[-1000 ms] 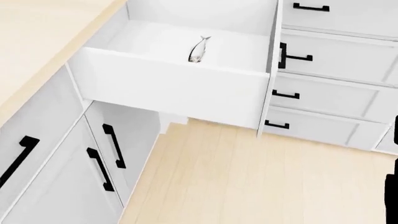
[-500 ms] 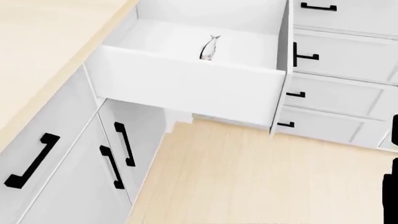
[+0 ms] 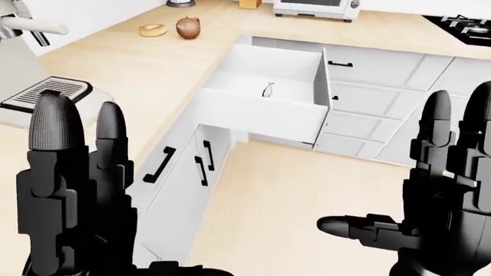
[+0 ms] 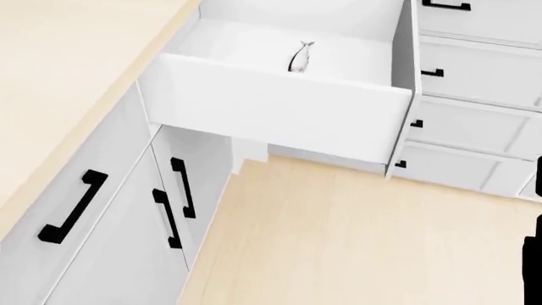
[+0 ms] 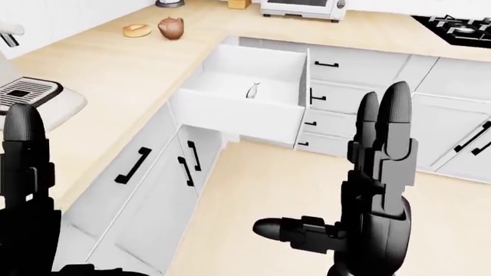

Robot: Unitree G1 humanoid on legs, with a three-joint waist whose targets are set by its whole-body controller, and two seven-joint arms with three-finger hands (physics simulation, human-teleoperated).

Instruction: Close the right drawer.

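A white drawer [image 4: 279, 105] stands pulled far out from the cabinet run near the top of the head view, its blank front panel facing the bottom. A small silver fish [image 4: 300, 57] lies on its floor. Both black hands are raised close to the cameras, well short of the drawer. My left hand [image 3: 80, 167] fills the lower left of the left-eye view with its fingers spread upright. At the lower right my right hand [image 5: 368, 195] is open too, thumb pointing left. Neither holds anything.
White cabinets with black handles [image 4: 72, 206] run down the left under a light wooden counter [image 4: 59, 70]. More drawers [image 4: 474, 70] sit right of the open one. A teapot [image 3: 187, 27], a bagel [image 3: 152, 30], a microwave [image 3: 316, 7] and a stove [image 3: 464, 23] are on the counters. Below is wooden floor [image 4: 356, 241].
The whole head picture has slid to the right and slightly up, so the camera has moved. The drawer stays just as far open.
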